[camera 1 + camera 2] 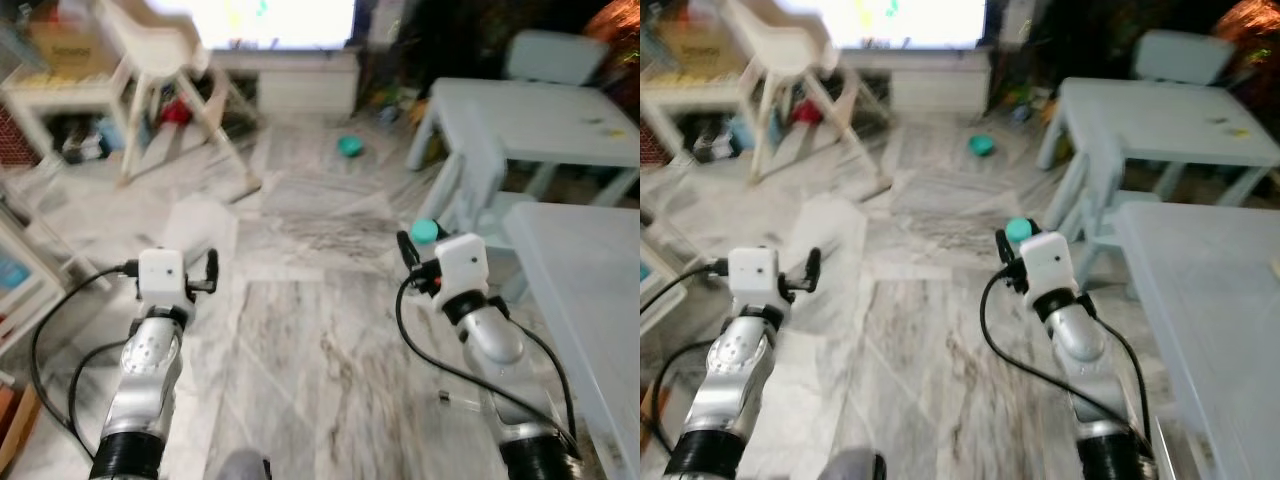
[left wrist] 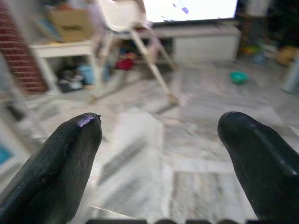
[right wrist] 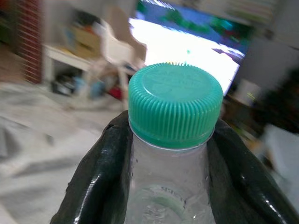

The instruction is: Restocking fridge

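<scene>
Clear bottle [image 3: 168, 196], teal cap [image 3: 175, 102]; upright, clamped.

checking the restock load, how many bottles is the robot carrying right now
1. A clear bottle with a green cap is clamped in the right end effector, held out over the marble floor. The left end effector is open and carries nothing.

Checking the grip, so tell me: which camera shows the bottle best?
The right wrist view: the bottle, clear with a green ribbed cap, sits between the right hand's black fingers. Both eye views show just its green cap above that hand.
</scene>
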`<state>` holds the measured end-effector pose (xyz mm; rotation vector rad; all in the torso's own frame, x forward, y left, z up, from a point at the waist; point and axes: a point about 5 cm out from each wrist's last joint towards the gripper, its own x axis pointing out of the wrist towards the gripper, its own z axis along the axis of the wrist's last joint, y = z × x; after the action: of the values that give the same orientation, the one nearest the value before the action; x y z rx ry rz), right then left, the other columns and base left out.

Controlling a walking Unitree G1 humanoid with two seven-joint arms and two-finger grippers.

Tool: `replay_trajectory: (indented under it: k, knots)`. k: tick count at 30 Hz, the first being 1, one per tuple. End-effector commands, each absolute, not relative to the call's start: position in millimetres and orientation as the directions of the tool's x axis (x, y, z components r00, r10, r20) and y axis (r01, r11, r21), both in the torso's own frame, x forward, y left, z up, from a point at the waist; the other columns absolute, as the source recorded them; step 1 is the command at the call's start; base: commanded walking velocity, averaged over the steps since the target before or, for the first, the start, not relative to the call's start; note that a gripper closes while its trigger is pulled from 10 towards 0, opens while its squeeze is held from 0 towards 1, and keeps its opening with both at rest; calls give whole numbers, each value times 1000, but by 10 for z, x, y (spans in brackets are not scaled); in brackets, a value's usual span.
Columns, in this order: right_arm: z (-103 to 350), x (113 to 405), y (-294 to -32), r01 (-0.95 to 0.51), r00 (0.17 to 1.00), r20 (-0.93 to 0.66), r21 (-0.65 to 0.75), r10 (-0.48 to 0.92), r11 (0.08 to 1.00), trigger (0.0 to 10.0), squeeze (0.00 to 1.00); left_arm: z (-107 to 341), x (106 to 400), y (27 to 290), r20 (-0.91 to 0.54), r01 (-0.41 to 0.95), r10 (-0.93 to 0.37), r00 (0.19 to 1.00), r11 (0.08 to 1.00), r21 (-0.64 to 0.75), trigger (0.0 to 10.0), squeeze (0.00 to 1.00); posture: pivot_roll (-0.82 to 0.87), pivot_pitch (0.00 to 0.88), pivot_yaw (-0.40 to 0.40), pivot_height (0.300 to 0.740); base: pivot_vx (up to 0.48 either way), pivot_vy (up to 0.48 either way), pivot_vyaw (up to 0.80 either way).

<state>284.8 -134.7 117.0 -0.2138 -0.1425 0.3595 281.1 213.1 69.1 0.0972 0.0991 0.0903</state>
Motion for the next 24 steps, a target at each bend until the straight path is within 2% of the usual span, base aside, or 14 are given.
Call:
replay_trajectory:
  k: [1,4,15,24]
  knots:
    - [1247,2867,-1409,-315,926,131,-248,354,916,10000,0,726,2838,2058,-80,-64,72,994,994,93,10000,0,17,0,-28,740,0,390,775]
    - [1269,2877,-1391,-324,921,136,-248,364,913,10000,0,730,2844,2046,-75,-60,67,995,994,93,10000,0,16,0,-28,740,0,358,775]
    - [1295,2904,-1361,-345,910,145,-251,388,904,10000,0,745,2856,2059,-69,-72,80,994,990,118,10000,0,16,0,-26,740,0,0,775]
    - [1294,2915,-1398,-342,911,144,-264,387,902,10000,0,642,2757,2115,-105,-74,89,991,987,142,10000,0,15,0,-33,740,0,0,775]
